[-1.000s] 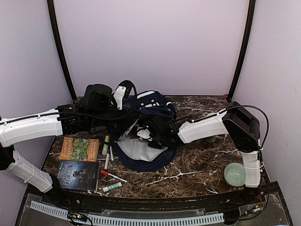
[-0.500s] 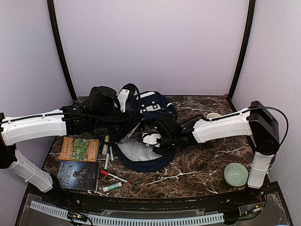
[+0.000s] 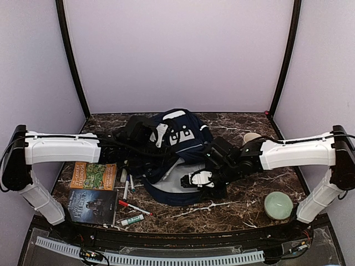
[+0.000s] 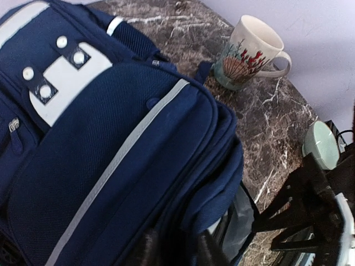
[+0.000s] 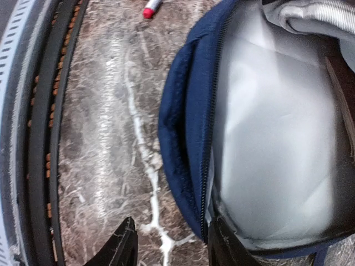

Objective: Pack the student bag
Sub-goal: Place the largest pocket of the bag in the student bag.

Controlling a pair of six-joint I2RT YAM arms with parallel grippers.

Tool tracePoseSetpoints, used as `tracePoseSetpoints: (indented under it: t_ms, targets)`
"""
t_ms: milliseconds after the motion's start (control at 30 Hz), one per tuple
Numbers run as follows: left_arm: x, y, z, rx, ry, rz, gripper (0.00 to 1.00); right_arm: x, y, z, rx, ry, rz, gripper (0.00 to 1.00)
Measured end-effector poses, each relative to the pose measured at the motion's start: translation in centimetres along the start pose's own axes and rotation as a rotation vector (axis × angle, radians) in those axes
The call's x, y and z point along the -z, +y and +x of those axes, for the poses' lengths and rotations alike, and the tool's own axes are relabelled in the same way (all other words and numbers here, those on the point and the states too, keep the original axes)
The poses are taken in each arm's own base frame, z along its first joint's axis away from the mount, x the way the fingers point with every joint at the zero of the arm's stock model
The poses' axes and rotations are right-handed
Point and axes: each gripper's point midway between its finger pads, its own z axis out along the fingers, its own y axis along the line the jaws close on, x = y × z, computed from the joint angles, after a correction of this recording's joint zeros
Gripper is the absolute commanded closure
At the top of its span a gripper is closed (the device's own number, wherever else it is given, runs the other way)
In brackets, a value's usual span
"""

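The large navy-blue fabric student bag (image 3: pixel 180 138) with grey stripes lay mid-table on the dark marble table (image 3: pixel 238 197), its pale-lined mouth gaping toward the near edge. The left gripper (image 4: pixel 176 252) was pinched onto a fold of the bag's top fabric. The right gripper (image 5: pixel 173 246) stood partly open at the zip rim, gripping nothing. A painted ceramic mug (image 4: pixel 249 52) and a pale green bowl (image 3: pixel 277 205) sat to the right. Two paperback books (image 3: pixel 91 205) and scattered markers (image 3: pixel 132 206) lay to the left.
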Motion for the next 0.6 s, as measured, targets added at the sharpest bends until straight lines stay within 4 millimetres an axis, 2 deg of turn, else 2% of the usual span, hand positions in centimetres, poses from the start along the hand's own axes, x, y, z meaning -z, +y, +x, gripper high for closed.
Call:
tracePoseSetpoints:
  t_ms: [67, 133, 267, 367, 467, 533, 600]
  targets:
    - [-0.6, 0.1, 1.3, 0.002, 0.053, -0.006, 0.55, 1.1, 1.7, 0.0, 0.011, -0.001, -0.078, 0.57]
    - [-0.5, 0.2, 2.1, -0.008, 0.091, -0.022, 0.48, 1.9, 2.8, 0.0, 0.018, 0.006, -0.140, 0.57]
    - [1.5, 0.3, 2.7, -0.004, 0.121, -0.057, 0.44, 4.0, 3.8, -1.5, 0.034, -0.019, -0.221, 0.57]
    - [4.8, 0.4, 1.4, 0.015, 0.078, -0.074, 0.41, 6.2, 3.5, -3.8, 0.054, -0.074, -0.246, 0.58]
    - [9.2, 0.8, 0.1, 0.047, 0.001, -0.096, 0.31, 8.5, 2.3, -6.9, 0.078, -0.160, -0.243, 0.57]
    - [12.4, 2.0, -0.2, 0.091, -0.055, -0.143, 0.27, 9.4, 1.2, -9.0, 0.082, -0.214, -0.229, 0.56]
    - [15.0, 3.7, 0.1, 0.161, -0.093, -0.207, 0.25, 9.4, -0.2, -10.9, 0.056, -0.258, -0.202, 0.55]
